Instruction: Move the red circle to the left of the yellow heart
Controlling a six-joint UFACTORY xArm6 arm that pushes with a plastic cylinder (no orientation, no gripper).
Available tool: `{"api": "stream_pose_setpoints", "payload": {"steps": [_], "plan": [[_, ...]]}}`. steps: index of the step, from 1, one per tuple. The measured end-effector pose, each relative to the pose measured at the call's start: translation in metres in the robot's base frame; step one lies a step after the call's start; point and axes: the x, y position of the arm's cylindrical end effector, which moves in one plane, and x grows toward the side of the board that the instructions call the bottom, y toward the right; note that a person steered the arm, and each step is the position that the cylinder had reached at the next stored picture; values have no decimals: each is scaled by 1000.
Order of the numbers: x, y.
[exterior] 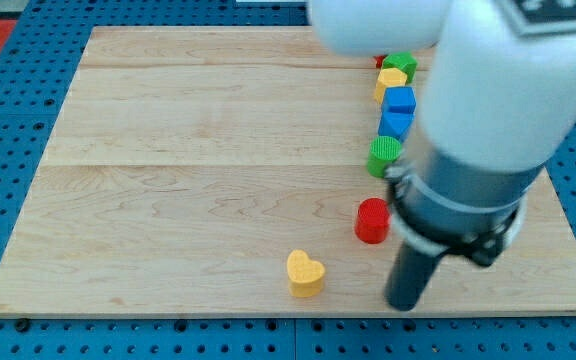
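— Camera view first: where does my tip (404,304) sit?
— Low on the wooden surface (188,190), near its bottom edge. This end effector is a plain rod, with nothing to part or clamp, and it touches no block.

— And the red circle (372,220)?
— Just up and to the view's left of my tip, close but apart. The yellow heart (305,272) lies farther left, slightly above tip level.

— Anything else?
— Beyond the red circle, toward the view's top, runs a column: green cylinder (384,155), two blue blocks (398,110), a yellow block (391,80), a green block (401,64).

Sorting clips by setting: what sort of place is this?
Likely a robotics lab bench: a wooden board on blue pegboard, small blocks like the yellow heart, and a robot arm.
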Motion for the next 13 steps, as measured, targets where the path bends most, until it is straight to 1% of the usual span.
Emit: {"api": "stream_pose_setpoints", "payload": {"steps": [1,2,4,5,6,7,9,10,11,12,13], "plan": [[2,-46],[2,-69],[-6,-76],[-7,-48],[-23,21],[-68,29],[-100,-29],[-118,-8],[-132,-43],[-122,-75],[-114,-86]]}}
